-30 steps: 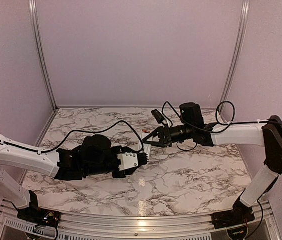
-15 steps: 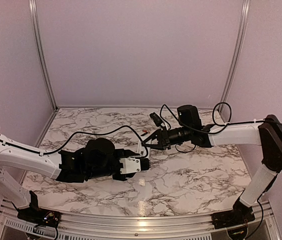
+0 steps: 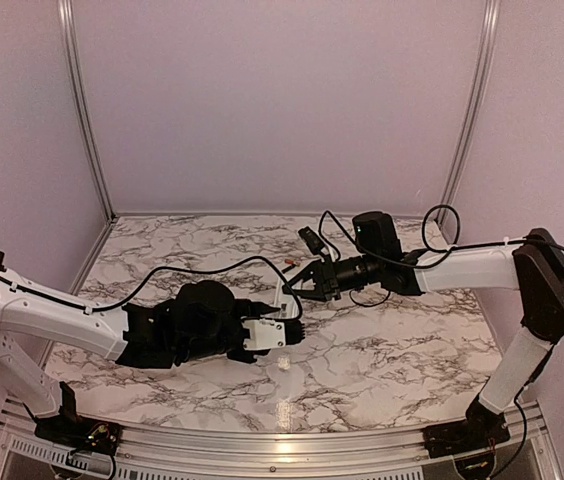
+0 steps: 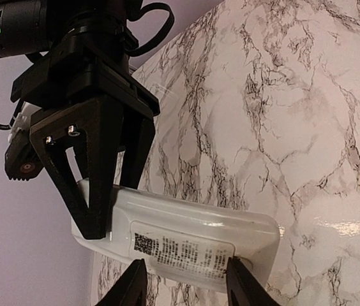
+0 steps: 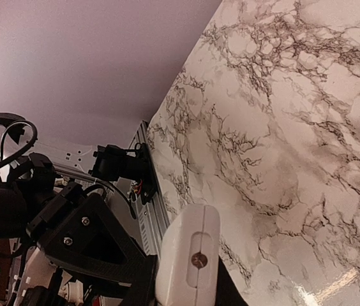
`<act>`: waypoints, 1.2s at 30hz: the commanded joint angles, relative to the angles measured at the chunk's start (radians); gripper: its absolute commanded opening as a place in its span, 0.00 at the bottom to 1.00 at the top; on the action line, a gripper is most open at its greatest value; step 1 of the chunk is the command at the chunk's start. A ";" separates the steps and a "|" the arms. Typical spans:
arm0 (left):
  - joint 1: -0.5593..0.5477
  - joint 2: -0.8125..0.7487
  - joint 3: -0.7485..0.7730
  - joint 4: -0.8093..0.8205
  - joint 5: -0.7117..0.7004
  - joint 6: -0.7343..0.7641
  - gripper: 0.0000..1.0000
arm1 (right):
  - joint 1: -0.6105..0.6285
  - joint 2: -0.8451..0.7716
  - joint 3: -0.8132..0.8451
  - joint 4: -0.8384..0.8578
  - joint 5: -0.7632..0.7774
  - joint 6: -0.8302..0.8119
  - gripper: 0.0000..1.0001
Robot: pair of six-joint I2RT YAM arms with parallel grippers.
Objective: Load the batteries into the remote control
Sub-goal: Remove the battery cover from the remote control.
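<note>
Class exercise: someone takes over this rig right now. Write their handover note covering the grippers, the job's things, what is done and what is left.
Left gripper: part open by the remote control, label side facing its camera.
Right gripper: shut on one end, so the remote is held off the table by this gripper alone.
Battery: one small red piece lies on the table behind the grippers; no other is visible.
Done: remote lifted.
Left: no battery visibly loaded; fetch and insert them.
</note>
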 commanded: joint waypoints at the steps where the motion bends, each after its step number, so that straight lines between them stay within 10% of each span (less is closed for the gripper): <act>1: 0.005 -0.013 -0.007 0.092 -0.086 0.014 0.44 | 0.007 0.002 0.026 -0.011 -0.044 -0.002 0.00; 36: -0.003 0.017 0.039 -0.060 0.082 -0.016 0.58 | 0.003 -0.014 0.036 -0.011 -0.079 -0.016 0.00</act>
